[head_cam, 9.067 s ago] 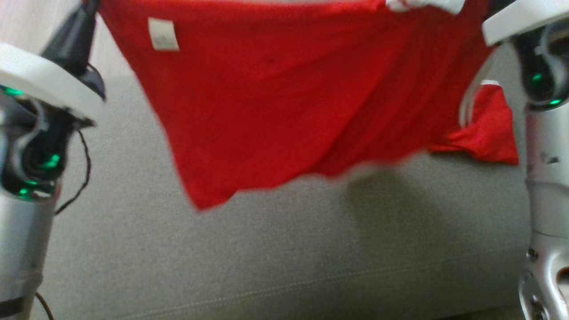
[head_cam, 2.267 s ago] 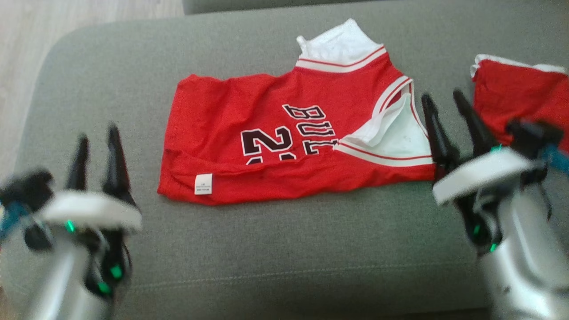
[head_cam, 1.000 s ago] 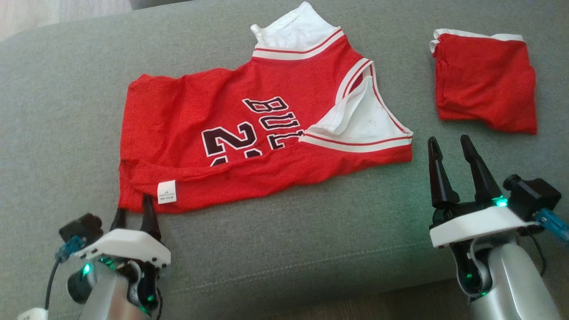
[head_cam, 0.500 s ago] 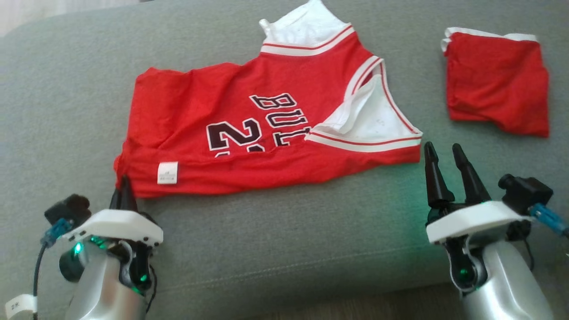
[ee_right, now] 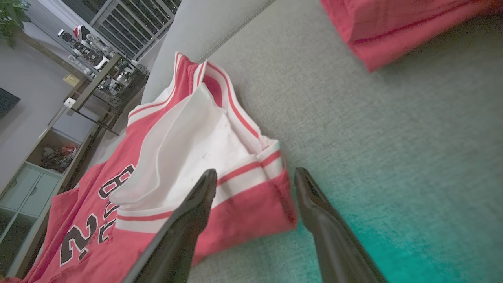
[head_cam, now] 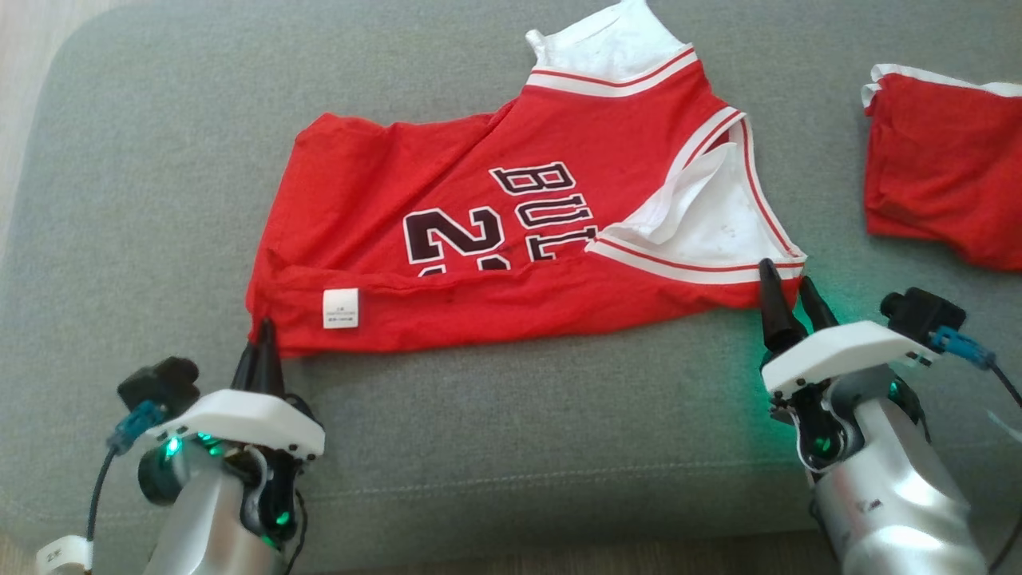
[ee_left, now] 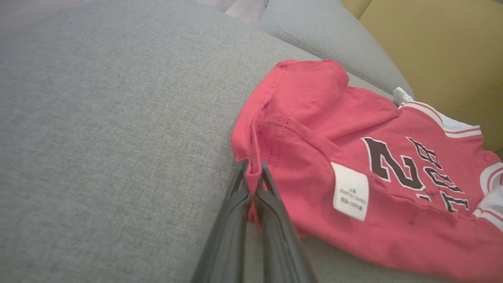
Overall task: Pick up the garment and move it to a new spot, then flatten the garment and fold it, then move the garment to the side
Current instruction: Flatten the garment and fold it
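The red jersey (head_cam: 367, 192) lies flat across the middle of the grey sofa cushion (head_cam: 519, 431), well back from its front edge. Its long axis runs side to side, with the hem toward the cushion's left end and the white-trimmed neck and armholes toward the right. The near side is folded over lengthwise, with a white label (head_cam: 340, 308) on it. The left gripper (head_cam: 259, 339) is clenched on the jersey's near hem corner. The right gripper (head_cam: 786, 283) is spread wide, its fingers either side of the near shoulder corner. A folded red cloth (head_cam: 942, 160) lies near the right end.
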{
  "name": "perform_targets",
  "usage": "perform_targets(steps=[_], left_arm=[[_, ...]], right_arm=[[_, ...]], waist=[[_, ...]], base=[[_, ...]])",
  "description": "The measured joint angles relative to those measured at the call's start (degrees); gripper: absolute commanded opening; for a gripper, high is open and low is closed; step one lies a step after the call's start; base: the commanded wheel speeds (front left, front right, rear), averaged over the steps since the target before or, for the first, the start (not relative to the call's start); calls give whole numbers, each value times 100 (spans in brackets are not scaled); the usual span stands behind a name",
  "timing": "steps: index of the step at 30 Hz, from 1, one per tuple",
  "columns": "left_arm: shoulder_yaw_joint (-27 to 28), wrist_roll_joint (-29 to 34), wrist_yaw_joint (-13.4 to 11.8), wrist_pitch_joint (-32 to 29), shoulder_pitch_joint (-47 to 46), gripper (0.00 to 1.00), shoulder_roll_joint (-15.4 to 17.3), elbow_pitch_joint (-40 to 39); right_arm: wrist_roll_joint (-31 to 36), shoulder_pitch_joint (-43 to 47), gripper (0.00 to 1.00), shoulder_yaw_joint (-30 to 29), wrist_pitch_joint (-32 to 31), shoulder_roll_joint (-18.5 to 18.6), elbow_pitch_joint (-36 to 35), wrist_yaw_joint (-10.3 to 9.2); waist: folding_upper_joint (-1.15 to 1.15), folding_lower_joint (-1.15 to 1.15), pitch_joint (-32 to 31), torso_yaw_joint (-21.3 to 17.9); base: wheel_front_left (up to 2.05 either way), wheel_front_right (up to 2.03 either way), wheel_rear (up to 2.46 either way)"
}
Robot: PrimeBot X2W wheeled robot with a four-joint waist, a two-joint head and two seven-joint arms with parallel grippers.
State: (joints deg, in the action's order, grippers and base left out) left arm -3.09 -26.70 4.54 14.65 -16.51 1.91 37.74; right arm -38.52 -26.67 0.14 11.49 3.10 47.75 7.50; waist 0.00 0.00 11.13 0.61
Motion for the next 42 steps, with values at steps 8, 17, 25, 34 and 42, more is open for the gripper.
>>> perform_targets(steps=[8,17,25,34,42], left_arm=[[-183,-26,-34,0,0,0,0,-56],[-144,119,-110,0,35,0,0,-58],[-138,286,-110,0,444,0,-1,27],[-151,433,-160,0,617,0,-1,248],[-231,606,-138,0,720,0,1,375]], right_arm=[[-431,-528,0,360,48,29,839,0],[-438,-649,0,592,200,20,1143,0],[-457,-58,0,277,267,14,856,0],[-697,555,0,349,159,3,430,0],[-828,954,0,422,51,0,258,0]], waist=[[0,0,70,39],[0,0,-142,-62],[0,0,-446,-242],[0,0,-598,-343],[0,0,-656,-308]], base=[[0,0,0],[0,0,0],[0,0,0],[0,0,0],[0,0,0]])
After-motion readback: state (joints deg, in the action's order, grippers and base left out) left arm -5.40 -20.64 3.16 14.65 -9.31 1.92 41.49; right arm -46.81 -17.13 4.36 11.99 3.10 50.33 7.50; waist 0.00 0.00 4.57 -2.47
